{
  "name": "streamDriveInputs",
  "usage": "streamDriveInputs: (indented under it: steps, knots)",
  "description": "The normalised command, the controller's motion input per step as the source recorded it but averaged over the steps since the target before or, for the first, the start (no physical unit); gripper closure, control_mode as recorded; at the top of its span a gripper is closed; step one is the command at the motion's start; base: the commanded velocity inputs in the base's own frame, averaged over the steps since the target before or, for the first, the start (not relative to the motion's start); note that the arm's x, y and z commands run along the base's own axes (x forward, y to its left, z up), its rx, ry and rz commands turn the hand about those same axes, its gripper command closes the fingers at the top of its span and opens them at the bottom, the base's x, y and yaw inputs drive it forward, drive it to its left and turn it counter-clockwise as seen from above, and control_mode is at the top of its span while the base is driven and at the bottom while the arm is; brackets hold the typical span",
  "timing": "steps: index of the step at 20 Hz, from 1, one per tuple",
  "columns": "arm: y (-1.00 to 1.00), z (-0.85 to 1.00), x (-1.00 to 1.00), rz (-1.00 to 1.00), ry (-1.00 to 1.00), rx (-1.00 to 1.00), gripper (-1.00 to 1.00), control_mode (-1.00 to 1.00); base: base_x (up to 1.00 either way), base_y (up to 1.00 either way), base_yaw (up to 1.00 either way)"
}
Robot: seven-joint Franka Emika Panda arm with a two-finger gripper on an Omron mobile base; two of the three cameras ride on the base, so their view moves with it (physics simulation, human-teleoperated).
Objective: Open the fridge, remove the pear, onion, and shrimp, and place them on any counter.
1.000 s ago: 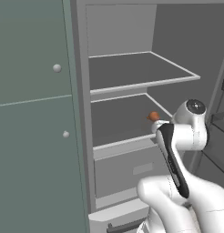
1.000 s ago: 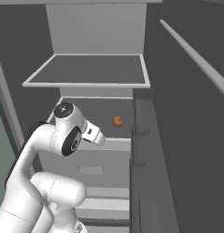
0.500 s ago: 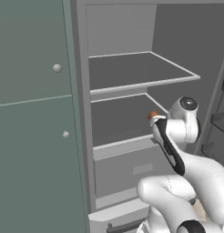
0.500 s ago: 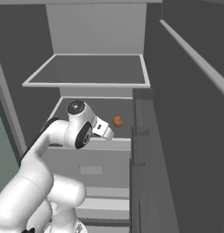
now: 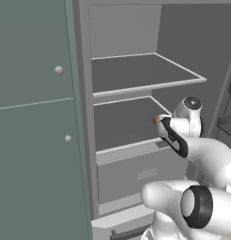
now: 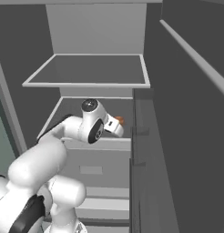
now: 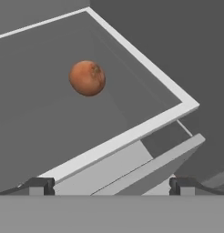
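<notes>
A grey-green cabinet (image 5: 33, 117) with two round knobs (image 5: 58, 70) stands at the far left of the left base view, hard against the open fridge (image 5: 84, 93). Inside the fridge, two dark shelves sit one above the other, with a drawer (image 5: 136, 176) below the lower shelf (image 5: 122, 124). The white arm reaches in over the front of that lower shelf, and a sliver of the onion (image 5: 156, 118) shows just past the hand, near the shelf's right side.

From the right base view, the arm rises at lower left and the hand points toward the onion (image 6: 119, 120), which lies on the lower shelf close beside the fridge's inner right wall; the open door (image 6: 186, 136) runs along the right.

In the hand view, the onion (image 7: 87, 78) rests alone on the shelf (image 7: 132, 132), well back from its pale front edge. The gripper (image 7: 111, 185) hangs short of it, fingers (image 7: 41, 185) spread wide and holding nothing.
</notes>
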Motion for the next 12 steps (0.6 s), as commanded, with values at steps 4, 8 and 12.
streamDriveInputs:
  steps: [4,8,12]
  knots:
    - [-0.07,-0.13,0.43,-0.02,0.00,0.00,-1.00,-1.00,0.00,0.00,0.00]
    - [0.00,-0.10,0.37,-0.01,0.01,0.00,-1.00,-1.00,0.00,0.00,0.00]
    - [0.00,-0.12,0.24,0.00,0.02,0.00,-1.00,-1.00,0.00,0.00,0.00]
